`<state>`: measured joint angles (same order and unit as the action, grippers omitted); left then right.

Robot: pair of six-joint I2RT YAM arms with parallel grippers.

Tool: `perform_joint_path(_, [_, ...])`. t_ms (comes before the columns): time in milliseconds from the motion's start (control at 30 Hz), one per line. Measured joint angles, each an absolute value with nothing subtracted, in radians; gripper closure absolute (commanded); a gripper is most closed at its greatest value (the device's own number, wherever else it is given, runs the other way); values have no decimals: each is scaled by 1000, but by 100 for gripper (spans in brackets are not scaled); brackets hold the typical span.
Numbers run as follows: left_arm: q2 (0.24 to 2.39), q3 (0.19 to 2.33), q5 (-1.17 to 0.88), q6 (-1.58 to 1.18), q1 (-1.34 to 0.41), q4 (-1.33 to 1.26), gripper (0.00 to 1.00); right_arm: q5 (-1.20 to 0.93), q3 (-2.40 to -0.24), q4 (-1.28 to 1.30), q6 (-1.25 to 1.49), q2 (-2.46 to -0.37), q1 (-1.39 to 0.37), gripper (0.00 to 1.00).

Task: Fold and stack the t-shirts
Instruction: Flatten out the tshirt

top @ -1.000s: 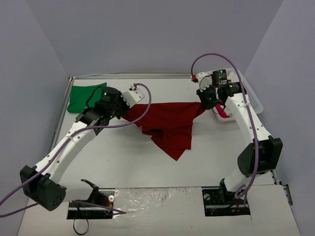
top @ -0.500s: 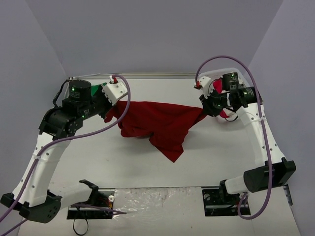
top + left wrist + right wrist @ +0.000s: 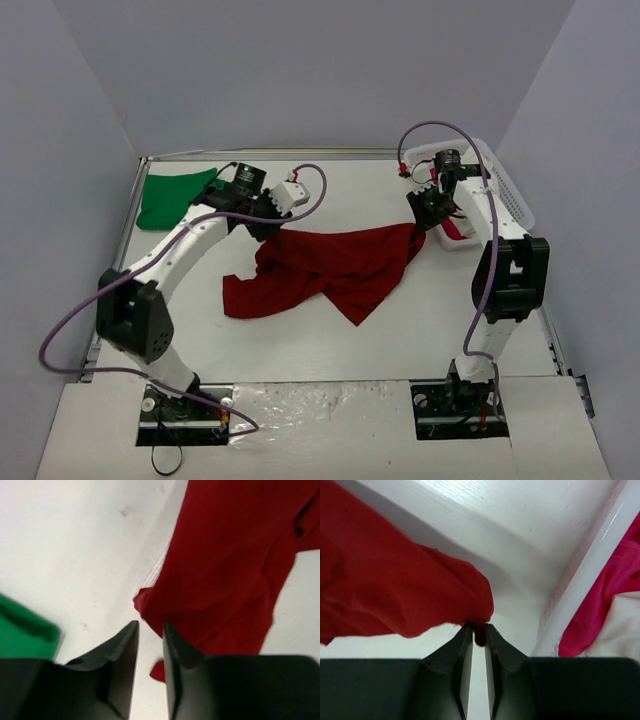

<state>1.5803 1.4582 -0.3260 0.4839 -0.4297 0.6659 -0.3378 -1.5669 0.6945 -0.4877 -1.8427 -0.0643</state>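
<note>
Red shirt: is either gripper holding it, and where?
The right gripper pinches the dark red t-shirt by a tip of its edge; the left gripper holds nothing.

Only a blurred corner of the green t-shirt (image 3: 20,632) shows at the left wrist view's edge, where the dark red t-shirt (image 3: 225,565) also runs off top and right. The right wrist view cuts off the pink cloth (image 3: 620,572).

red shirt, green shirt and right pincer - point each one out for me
red shirt (image 3: 340,258), top external view, middle of the spread cloth
green shirt (image 3: 168,196), top external view, centre of the bundle
right pincer (image 3: 476,628), right wrist view, between the fingertips pinching red cloth
</note>
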Motion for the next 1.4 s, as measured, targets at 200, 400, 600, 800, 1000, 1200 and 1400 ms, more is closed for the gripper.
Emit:
perform_joint_path(200, [1833,1459,-330,480,-432,623,56,-294,-1567,656,-456,-1908,-66,54])
perform_joint_path(400, [1753,1446,-336,476,-431,579,50,-292,-1567,646,-455,-1896,-67,52])
perform_joint_path(600, [1622,1388,-363,469,-374,533,44,-294,-1550,643,-449,-1845,-73,52])
perform_joint_path(800, [1609,1269,-428,441,-269,506,44,-296,-1509,639,-444,-1813,-80,52])
perform_joint_path(1000, [1609,1132,-519,420,-255,490,44,-303,-1467,630,-438,-1805,-81,52])
perform_joint_path(1200, [1609,1088,-569,409,-255,443,44,-304,-1437,619,-434,-1803,-89,52])
perform_joint_path(1400, [1621,1054,-572,404,-255,387,44,-309,-1422,609,-434,-1790,-93,52])
